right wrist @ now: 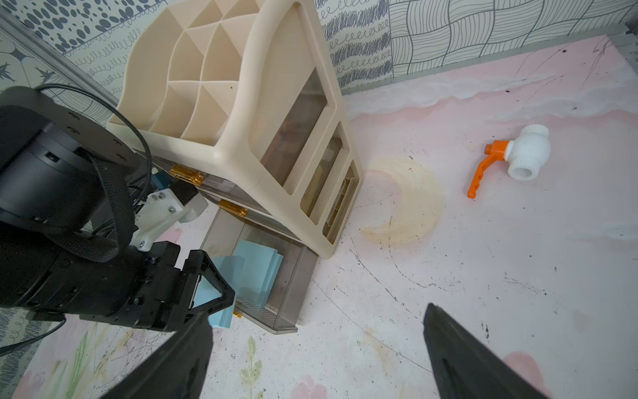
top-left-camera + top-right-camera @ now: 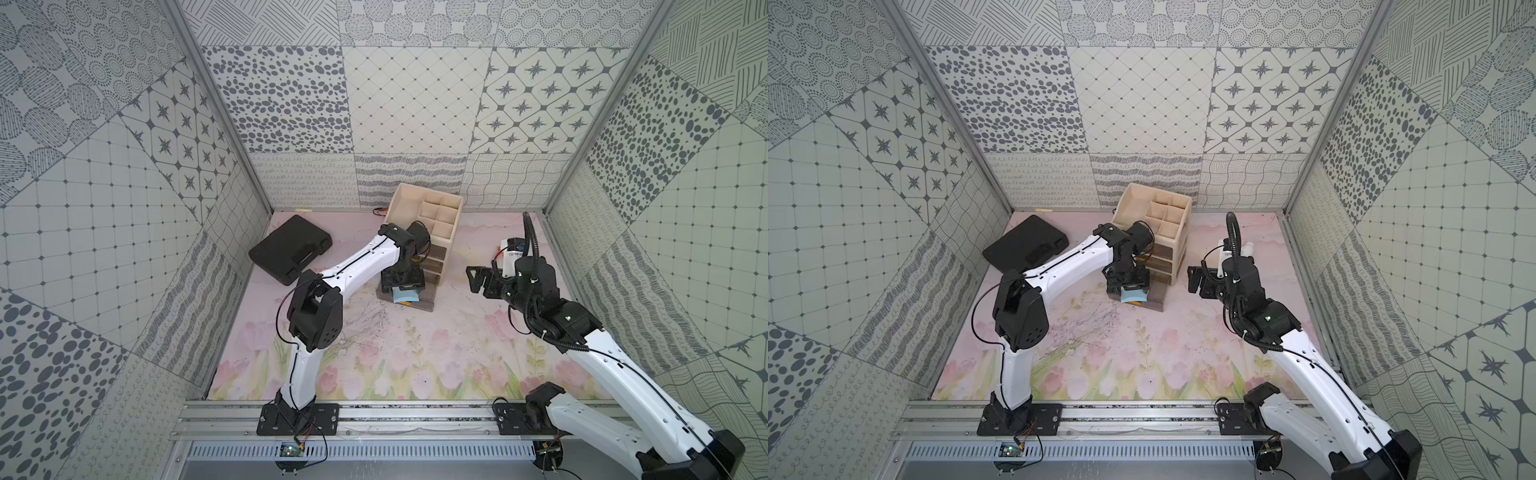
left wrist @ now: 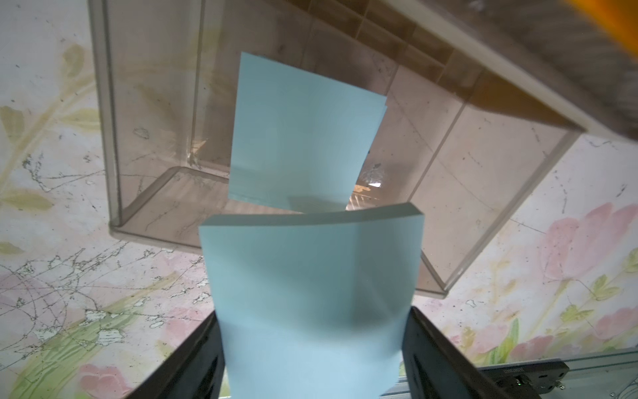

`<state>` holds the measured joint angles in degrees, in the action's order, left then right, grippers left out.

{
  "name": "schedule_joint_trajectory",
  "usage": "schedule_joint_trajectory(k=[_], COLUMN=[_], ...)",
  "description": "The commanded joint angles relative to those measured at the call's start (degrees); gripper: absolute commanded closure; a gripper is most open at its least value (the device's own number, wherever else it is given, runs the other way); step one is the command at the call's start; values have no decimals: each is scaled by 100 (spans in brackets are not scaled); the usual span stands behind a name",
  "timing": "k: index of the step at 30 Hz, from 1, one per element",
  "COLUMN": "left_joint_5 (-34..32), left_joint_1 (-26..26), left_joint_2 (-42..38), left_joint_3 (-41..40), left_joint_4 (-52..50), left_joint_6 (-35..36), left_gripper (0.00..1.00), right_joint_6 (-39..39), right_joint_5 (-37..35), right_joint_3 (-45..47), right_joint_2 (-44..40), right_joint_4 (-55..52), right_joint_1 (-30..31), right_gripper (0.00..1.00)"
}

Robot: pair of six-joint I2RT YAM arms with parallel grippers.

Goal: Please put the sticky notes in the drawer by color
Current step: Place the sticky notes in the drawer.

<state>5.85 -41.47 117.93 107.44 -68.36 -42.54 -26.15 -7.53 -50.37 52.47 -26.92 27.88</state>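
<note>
In a top view the left gripper [image 2: 402, 287] is hovering over the cabinet's [image 2: 441, 240] pulled-out bottom drawer [image 2: 427, 297]; the right gripper [image 2: 471, 280] is hanging nearby. Left wrist: fingers [image 3: 438, 355] are pinching a bowed blue pad [image 3: 310, 293] above a second pad [image 3: 303, 131] lying inside. Right wrist: the right jaws are gaping empty; perhaps two pads are lying in the drawer

The floral pink tabletop [image 2: 415, 353] bears the cream drawer cabinet [image 1: 257, 103], a black case [image 2: 291, 249] and an orange-handled valve [image 1: 528, 152].
</note>
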Motion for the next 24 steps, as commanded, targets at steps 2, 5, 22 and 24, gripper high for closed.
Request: schedule_joint_trajectory(k=[2, 5, 22, 24], left_joint_5=[93, -30, -461, -526], left_joint_1=[65, 69, 230, 215], left_joint_2=[57, 89, 363, 217], left_joint_3=[73, 135, 459, 241], left_joint_4=[-201, -204, 300, 493], left_joint_6=[213, 151, -301, -409], left_gripper=[20, 20, 21, 13], right_joint_6=[-8, -56, -184, -218], right_joint_5=[41, 65, 195, 221], right_joint_3=[148, 224, 386, 409], right_joint_2=[-71, -112, -232, -244], right_joint_4=[308, 360, 363, 362], right_joint_1=[-30, -52, -95, -93], right_gripper=[1, 1, 1, 1])
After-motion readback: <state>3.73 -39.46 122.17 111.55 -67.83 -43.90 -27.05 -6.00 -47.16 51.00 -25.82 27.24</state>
